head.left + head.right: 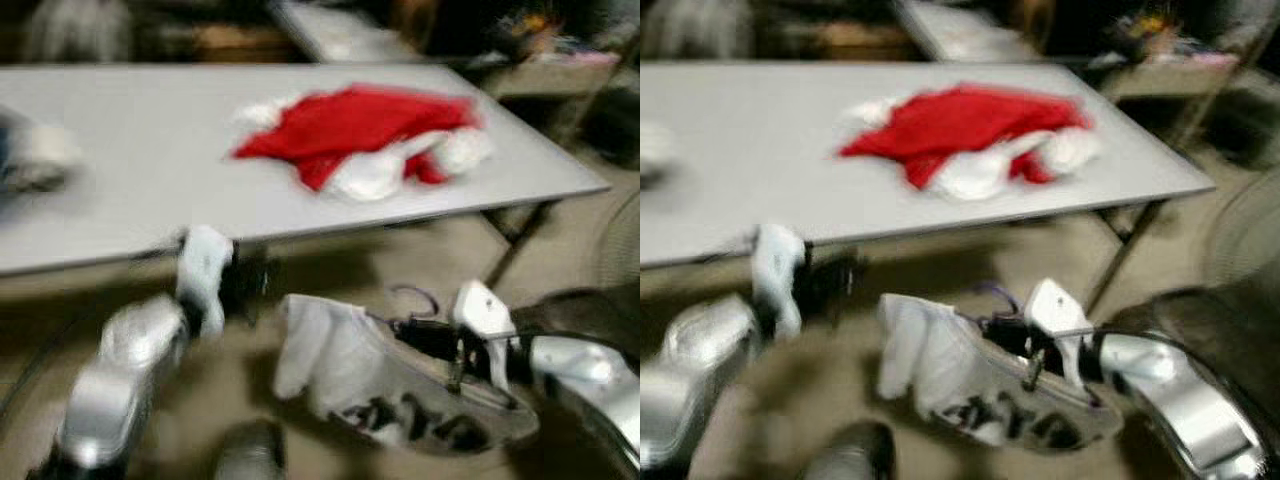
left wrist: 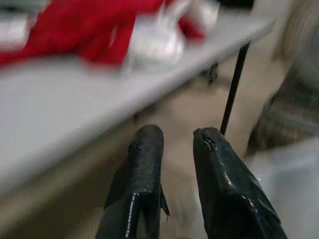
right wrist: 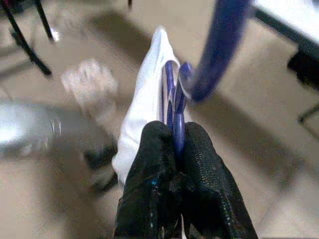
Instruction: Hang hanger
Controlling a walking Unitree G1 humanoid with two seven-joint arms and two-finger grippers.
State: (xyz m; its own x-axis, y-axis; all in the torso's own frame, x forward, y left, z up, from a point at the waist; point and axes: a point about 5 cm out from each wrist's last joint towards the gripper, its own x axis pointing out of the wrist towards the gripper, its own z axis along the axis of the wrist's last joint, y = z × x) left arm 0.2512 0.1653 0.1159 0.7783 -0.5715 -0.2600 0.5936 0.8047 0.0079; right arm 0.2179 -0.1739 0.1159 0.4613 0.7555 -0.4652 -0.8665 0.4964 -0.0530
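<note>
My right gripper (image 3: pixel 174 132) is shut on a blue hanger (image 3: pixel 219 45) whose hook curves away above the fingers. A white shirt (image 1: pixel 340 360) with black lettering hangs on that hanger, low in front of me over the floor. In the eye views the right gripper (image 1: pixel 425 335) sits at the shirt's collar. My left gripper (image 2: pixel 174 139) is open with nothing between its fingers, just below the front edge of the grey table (image 1: pixel 130 170). The eye views are blurred.
A red and white garment (image 1: pixel 350 130) lies on the table's right half. A pale object (image 1: pixel 30 155) sits at its left edge. A black table leg (image 1: pixel 515 245) slants down at the right. A second table (image 1: pixel 330 30) stands behind.
</note>
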